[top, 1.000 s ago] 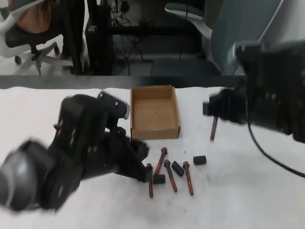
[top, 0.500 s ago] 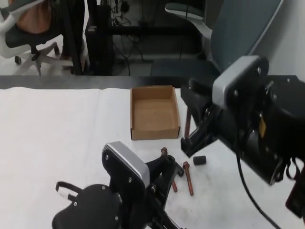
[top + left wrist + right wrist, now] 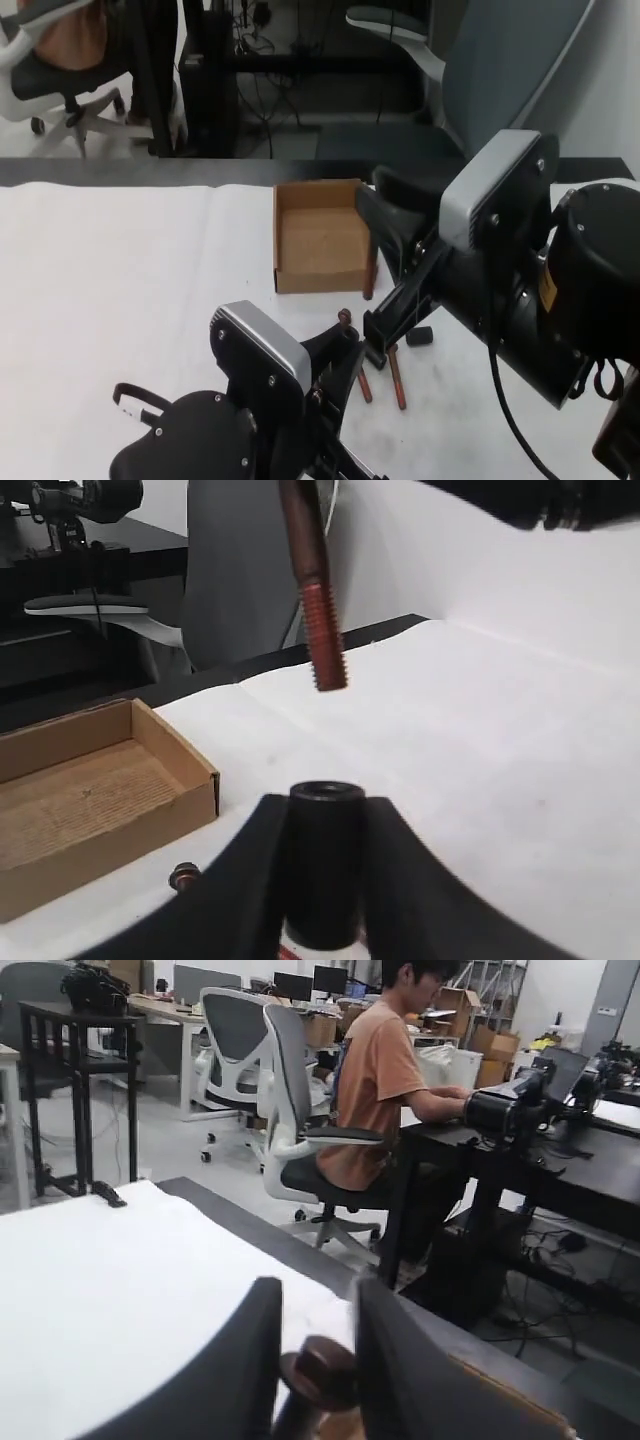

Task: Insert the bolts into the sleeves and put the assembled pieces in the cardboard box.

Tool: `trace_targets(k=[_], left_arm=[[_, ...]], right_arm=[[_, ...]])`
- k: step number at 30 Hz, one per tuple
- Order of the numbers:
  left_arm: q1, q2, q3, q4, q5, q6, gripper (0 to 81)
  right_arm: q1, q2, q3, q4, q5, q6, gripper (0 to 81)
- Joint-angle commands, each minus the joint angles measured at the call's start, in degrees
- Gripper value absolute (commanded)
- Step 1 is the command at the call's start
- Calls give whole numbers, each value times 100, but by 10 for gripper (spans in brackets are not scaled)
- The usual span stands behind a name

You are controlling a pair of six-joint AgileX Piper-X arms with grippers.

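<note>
My left gripper [image 3: 322, 820] is shut on a black sleeve [image 3: 324, 875], held upright with its bore facing up. My right gripper [image 3: 318, 1296] is shut on the head of a copper-coloured bolt [image 3: 316, 1372]. In the left wrist view that bolt [image 3: 312, 590] hangs thread-down a short way above the sleeve, apart from it and slightly off its axis. The high view has the bolt [image 3: 371, 265] just in front of the cardboard box [image 3: 322, 240], with the left arm [image 3: 250, 410] low in the middle and the right arm [image 3: 500, 280] at the right.
Loose bolts [image 3: 397, 375] and a second black sleeve [image 3: 419, 335] lie on the white bench in front of the box. The box [image 3: 90, 790] is open-topped with nothing in it. A loose bolt's head [image 3: 183, 877] lies near its front wall.
The left arm swung from the bench's left to the near middle, holding the sleeve up. The right arm carried the bolt leftward, from right of the box to above the sleeve.
</note>
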Motion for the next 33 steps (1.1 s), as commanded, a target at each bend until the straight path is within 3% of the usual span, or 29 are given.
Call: trace_targets(k=[1, 11, 33], left_arm=[[35, -30, 0, -58, -121, 17, 17], [369, -30, 0, -522, 190, -23, 17], [357, -30, 0, -565, 528, -489, 17]], right_arm=[[96, -32, -41, -125, -52, 230, 4], [357, -32, -41, -112, -37, 548, 4], [347, 261, -41, -586, 219, -103, 4]])
